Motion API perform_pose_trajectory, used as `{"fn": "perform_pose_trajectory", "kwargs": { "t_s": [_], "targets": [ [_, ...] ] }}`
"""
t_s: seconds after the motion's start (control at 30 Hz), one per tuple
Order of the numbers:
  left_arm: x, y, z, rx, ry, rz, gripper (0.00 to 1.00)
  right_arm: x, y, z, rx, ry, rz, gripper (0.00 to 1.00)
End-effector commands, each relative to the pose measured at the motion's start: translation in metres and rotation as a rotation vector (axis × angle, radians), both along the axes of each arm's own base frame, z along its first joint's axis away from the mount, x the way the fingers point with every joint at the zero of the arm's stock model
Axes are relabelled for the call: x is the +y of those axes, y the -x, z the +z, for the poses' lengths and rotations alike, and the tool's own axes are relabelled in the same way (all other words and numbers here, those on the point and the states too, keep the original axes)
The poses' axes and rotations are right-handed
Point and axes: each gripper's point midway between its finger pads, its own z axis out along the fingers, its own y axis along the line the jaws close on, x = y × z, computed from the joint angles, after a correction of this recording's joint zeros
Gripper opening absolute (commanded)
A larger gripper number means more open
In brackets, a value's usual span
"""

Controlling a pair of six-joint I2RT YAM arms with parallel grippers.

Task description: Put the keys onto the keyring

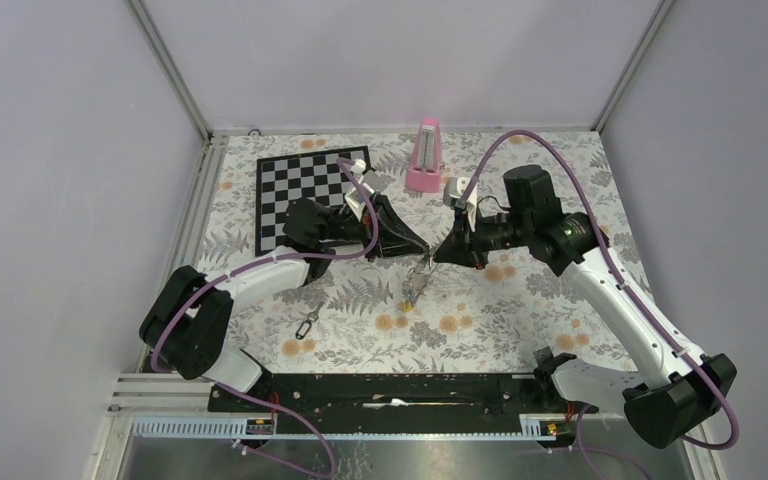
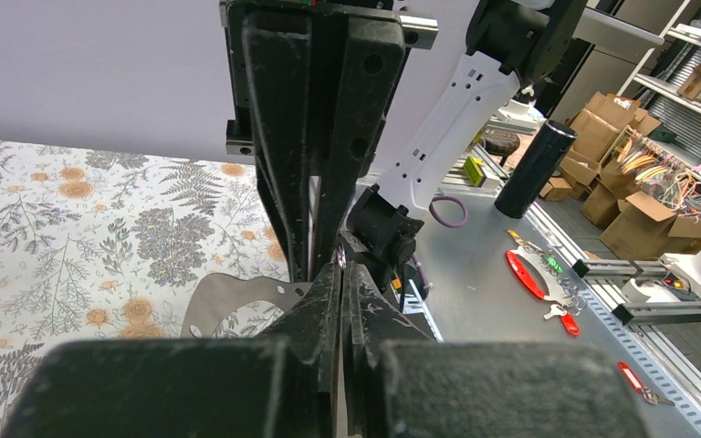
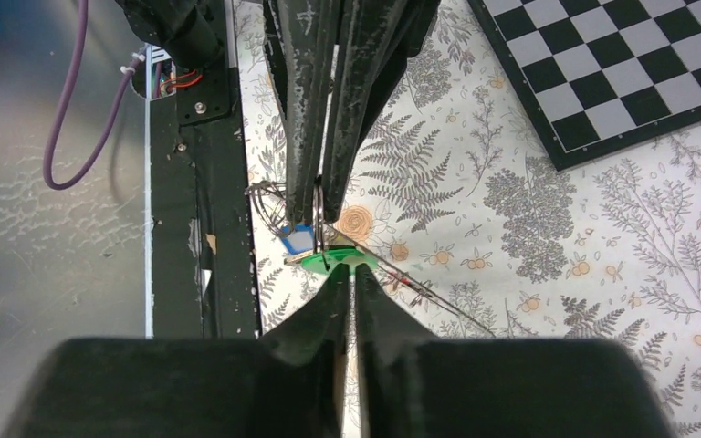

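The left arm (image 1: pixel 260 272) and the right arm (image 1: pixel 625 305) are built alike of white links joined by bulky black housings, and a purple cable (image 1: pixel 520 135) is run along each. The left gripper (image 1: pixel 418 246) and the right gripper (image 1: pixel 444 253) are moulded in matt black, tapered to narrow fingers (image 3: pixel 374 306). Their surfaces are scuffed and speckled with pale wear, and round screw holes are set in the bodies.

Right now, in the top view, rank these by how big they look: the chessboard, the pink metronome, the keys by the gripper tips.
1. chessboard, clearly largest
2. pink metronome
3. keys, a small cluster, smallest; its height above the table is unclear, but the order holds.
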Motion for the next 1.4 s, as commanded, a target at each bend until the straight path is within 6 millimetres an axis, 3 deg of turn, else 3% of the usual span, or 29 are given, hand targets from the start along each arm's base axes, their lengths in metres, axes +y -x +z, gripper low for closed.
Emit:
{"fn": "perform_pose_trajectory", "kwargs": {
  "t_s": [0.0, 0.1, 0.23, 0.53, 0.87, 0.97, 1.3, 1.37],
  "targets": [
    [0.003, 0.003, 0.020, -0.084, 0.080, 0.016, 0.00, 0.002, -0.001, 0.006, -0.004, -0.027, 0.002, 0.16],
    [0.004, 0.003, 0.018, -0.085, 0.077, 0.017, 0.00, -0.002, -0.002, 0.014, -0.046, -0.022, -0.016, 0.30],
    [0.003, 0.002, 0.017, -0.079, 0.075, 0.025, 0.00, -0.008, -0.003, 0.029, -0.099, -0.035, -0.034, 0.39],
    [0.001, -0.002, 0.012, -0.053, 0.065, 0.033, 0.00, -0.001, -0.001, 0.049, -0.071, -0.093, -0.001, 0.43],
    [-0.001, -0.005, 0.011, -0.047, 0.060, 0.036, 0.00, 0.005, -0.002, 0.037, -0.011, -0.109, 0.019, 0.41],
    [-0.001, -0.006, 0.010, -0.042, 0.060, 0.035, 0.00, 0.006, -0.002, 0.035, -0.002, -0.111, 0.021, 0.37],
    [-0.001, -0.005, 0.012, -0.043, 0.065, 0.032, 0.00, 0.007, -0.003, 0.027, 0.013, -0.106, 0.026, 0.00],
    [-0.001, -0.004, 0.012, -0.050, 0.066, 0.029, 0.00, 0.005, -0.005, 0.028, -0.008, -0.086, 0.014, 0.00]
  ]
}}
